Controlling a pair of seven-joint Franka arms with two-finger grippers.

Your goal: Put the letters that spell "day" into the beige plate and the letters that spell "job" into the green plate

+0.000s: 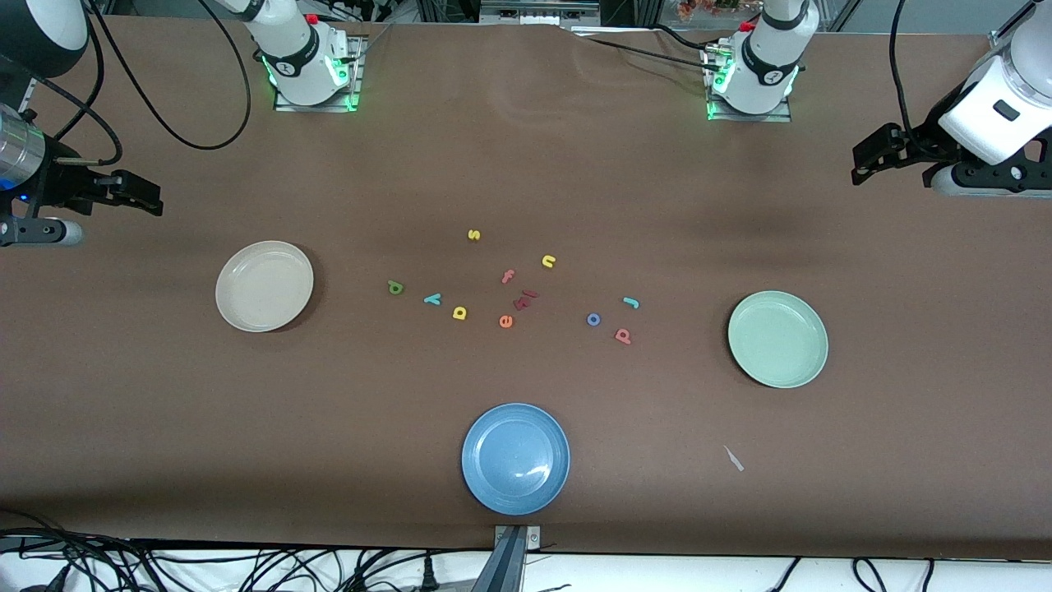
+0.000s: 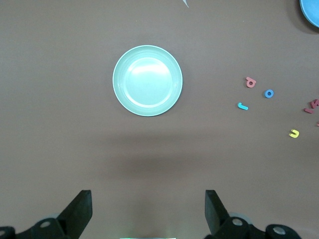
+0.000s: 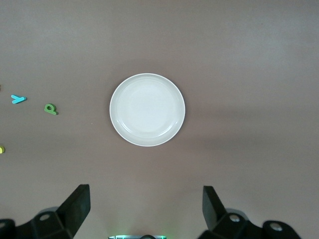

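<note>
While no letter is plated yet, left gripper (image 2: 147,211) and right gripper (image 3: 144,209) wait wide open, empty; next, pick green "d" (image 1: 395,287), 3 o'clock of beige plate (image 1: 265,285).

Probably a robotics lab: bolted arm bases (image 1: 311,78), loose cables (image 1: 246,567).

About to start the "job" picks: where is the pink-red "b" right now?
In the front view, the pink-red "b" lies on the table beside the blue "o", slightly nearer the front camera, between the letter cluster and the green plate.
</note>
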